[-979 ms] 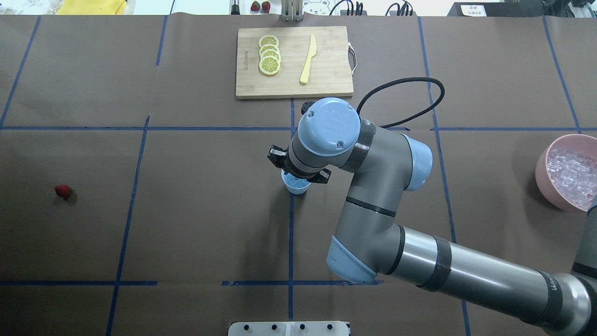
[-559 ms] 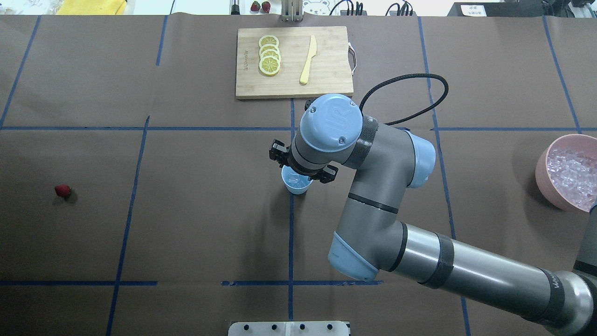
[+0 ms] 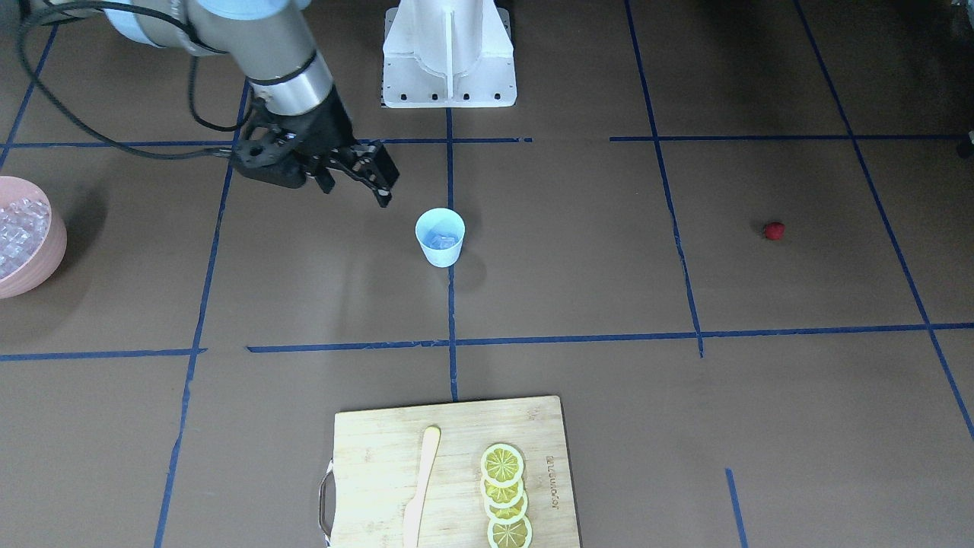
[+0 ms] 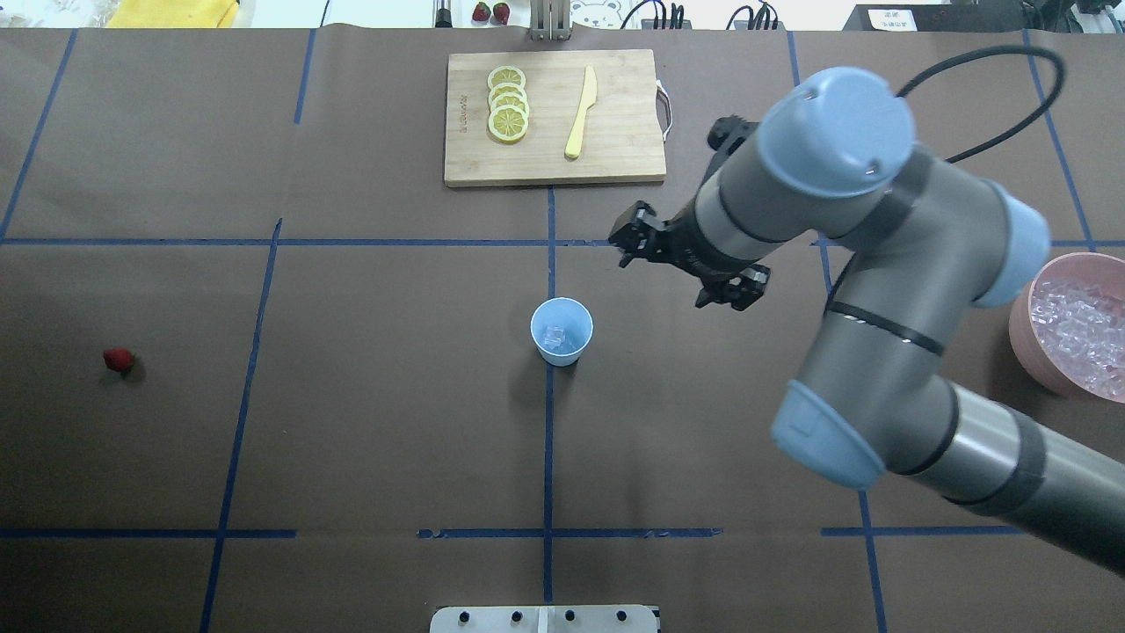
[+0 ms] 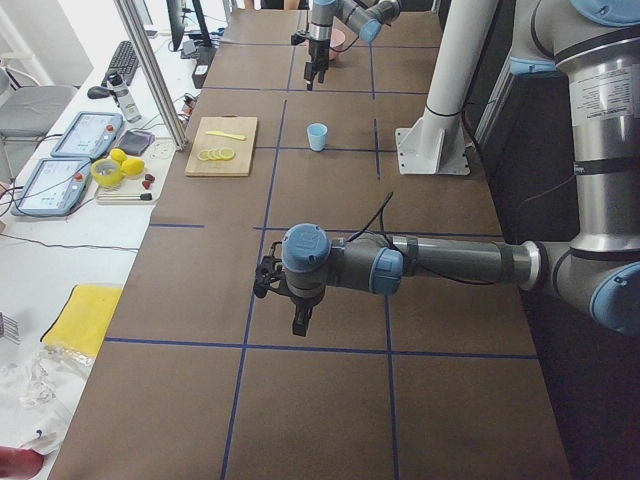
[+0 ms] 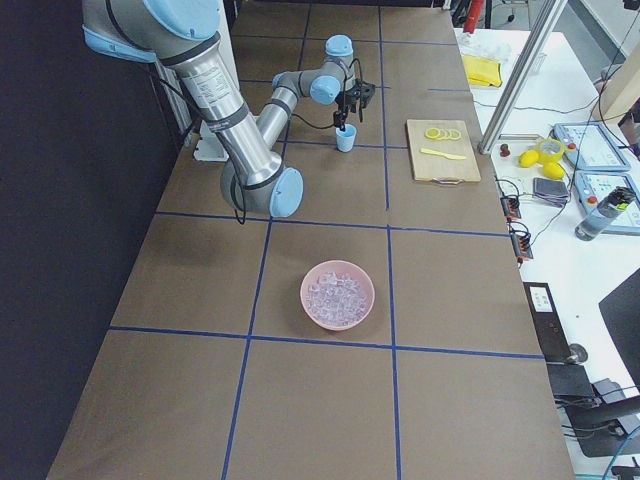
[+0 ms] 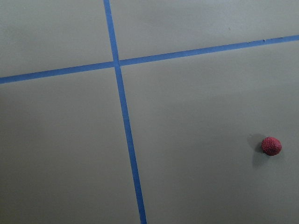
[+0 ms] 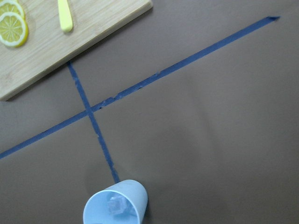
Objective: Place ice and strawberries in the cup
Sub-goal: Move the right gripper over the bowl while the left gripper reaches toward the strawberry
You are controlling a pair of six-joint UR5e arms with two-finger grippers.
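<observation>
right gripper (image 4: 682,268) — spread wide, empty | cup (image 4: 562,355), ice (image 4: 554,335) inside — near, leftward | left gripper (image 5: 297,325): cannot tell

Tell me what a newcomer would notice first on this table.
The big right arm looms over the table's right half, its tool open and clear of the light-blue cup. That cup stands at the centre with an ice cube inside. A lone strawberry lies far to the left; a pink bowl of ice sits at the right edge.
</observation>
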